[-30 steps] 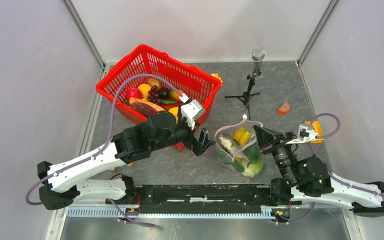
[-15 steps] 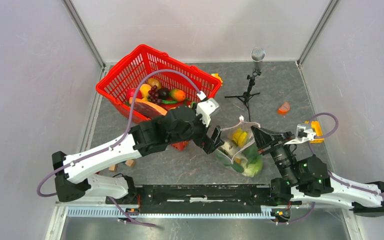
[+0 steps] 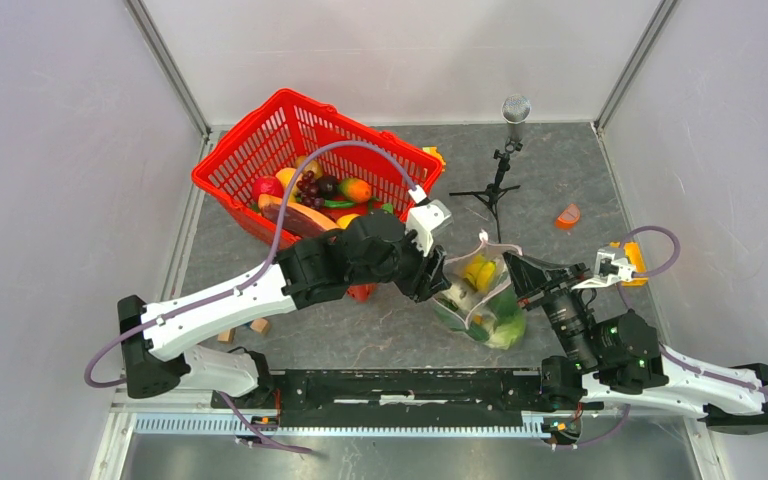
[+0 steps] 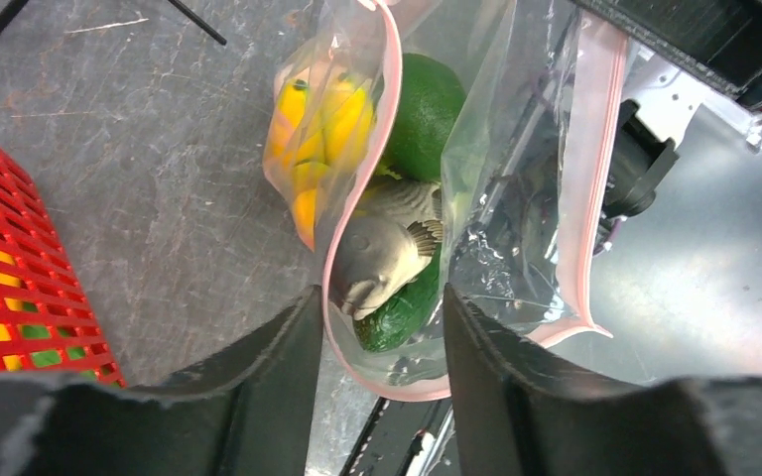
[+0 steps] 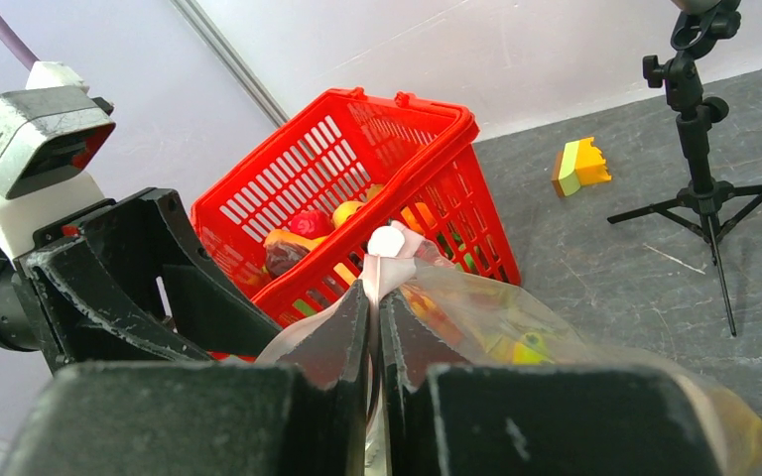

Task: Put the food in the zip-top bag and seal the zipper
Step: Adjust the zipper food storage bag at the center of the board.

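The zip-top bag (image 3: pixel 480 300) sits on the counter (image 3: pixel 580 170) just off the near corner of the red basket (image 3: pixel 365 142), on the side toward my right arm. Its mouth gapes open. Inside I can see yellow bananas (image 4: pixel 317 129), a round green piece (image 4: pixel 427 109), a grey fish (image 4: pixel 377 258) and a darker green piece under the fish. More toy food sits in the basket itself.

My right hand (image 5: pixel 374 297) has its fingers together, clamped on the bag's top edge just below a small white tab (image 5: pixel 387 241), and holds that lip up, away from the basket. My left hand (image 4: pixel 379 297) is empty with its fingers apart. It sits at the basket side of the bag, and the curved lip nearest the basket runs between the fingers. I cannot tell whether they touch it.

The film is thin, soft and slick, so I judge it will crumple and slide rather than hold a shape. The load looks light, though it may sag the bag away from whatever I pinch. The zipper (image 4: pixel 595 178), the pale pink strip, is the stiffest part and the place to grip. I would pinch both strips together at one end, squarely across the strip, and press along toward the tab. A grip on the clear film alone would likely slip.
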{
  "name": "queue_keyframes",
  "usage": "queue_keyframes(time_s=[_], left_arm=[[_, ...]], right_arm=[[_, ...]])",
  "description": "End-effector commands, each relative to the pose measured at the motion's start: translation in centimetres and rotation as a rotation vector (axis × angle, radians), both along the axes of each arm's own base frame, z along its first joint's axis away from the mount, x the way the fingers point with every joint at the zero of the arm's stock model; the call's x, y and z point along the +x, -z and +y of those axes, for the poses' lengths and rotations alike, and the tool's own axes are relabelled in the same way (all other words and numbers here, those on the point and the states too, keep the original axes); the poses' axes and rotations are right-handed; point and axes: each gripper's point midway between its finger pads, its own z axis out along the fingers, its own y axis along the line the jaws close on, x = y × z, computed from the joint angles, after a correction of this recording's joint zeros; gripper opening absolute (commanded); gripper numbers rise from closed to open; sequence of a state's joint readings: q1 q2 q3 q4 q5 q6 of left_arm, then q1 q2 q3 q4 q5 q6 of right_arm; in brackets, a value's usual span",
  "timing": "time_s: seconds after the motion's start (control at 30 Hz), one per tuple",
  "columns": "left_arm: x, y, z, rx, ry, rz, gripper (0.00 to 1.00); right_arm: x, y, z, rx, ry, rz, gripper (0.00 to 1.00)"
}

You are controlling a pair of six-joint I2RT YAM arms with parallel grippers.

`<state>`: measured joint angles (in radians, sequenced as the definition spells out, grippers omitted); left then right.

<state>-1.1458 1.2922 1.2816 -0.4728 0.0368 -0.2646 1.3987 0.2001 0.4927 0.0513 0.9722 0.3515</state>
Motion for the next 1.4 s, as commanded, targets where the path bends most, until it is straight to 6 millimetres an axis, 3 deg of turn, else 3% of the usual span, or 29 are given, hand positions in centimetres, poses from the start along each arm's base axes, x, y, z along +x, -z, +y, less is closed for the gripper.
queue_keyframes(time_s=[0.0,0.1,0.17,0.23,0.37,0.43,0.53,0.77,1.2,1.37], left_arm=[[-0.7,-2.1,-0.9,-0.097,0.031,0.009,0.50],[-0.7,-2.1,-0.8,-0.096,0.025,0.009,0.37],[-0.6,-2.2,-0.8,-0.103,0.021,0.004,0.34],[-0.5,-2.1,-0.7,-0.098,0.013,0.003,0.35],[-0.1,-1.4,-0.6,-0.061,-0.007,0.002,0.49],[0.1,-1.1,-0.5,-0.047,-0.013,0.001,0.50],[0.4,-0.9,-0.4,-0.035,-0.028,-0.007,0.42],[0.7,-0.7,-0.6,-0.023,-0.031,-0.017,0.02],[3.7,-4.7,-1.6,-0.117,-0.111,-0.144,0.02],[4.0,-5.6,-2.0,-0.122,-0.097,-0.174,0.02]], right_arm=[[-0.3,-1.8,-0.1,0.079,-0.022,-0.009,0.10],[-0.3,-1.8,-0.2,0.077,-0.019,-0.009,0.10],[-0.3,-1.8,-0.1,0.076,-0.021,-0.010,0.10],[-0.3,-1.8,-0.1,0.075,-0.023,-0.010,0.10],[-0.3,-1.9,-0.2,0.080,-0.021,-0.015,0.10],[-0.3,-2.1,-0.4,0.083,-0.020,-0.017,0.10],[-0.4,-2.3,-0.5,0.085,-0.021,-0.021,0.10],[-0.8,-2.4,0.6,0.054,-0.067,-0.058,0.12],[-3.5,-5.3,4.5,-0.117,-0.287,-0.248,0.20],[-5.5,-6.9,6.1,-0.157,-0.415,-0.363,0.41]])
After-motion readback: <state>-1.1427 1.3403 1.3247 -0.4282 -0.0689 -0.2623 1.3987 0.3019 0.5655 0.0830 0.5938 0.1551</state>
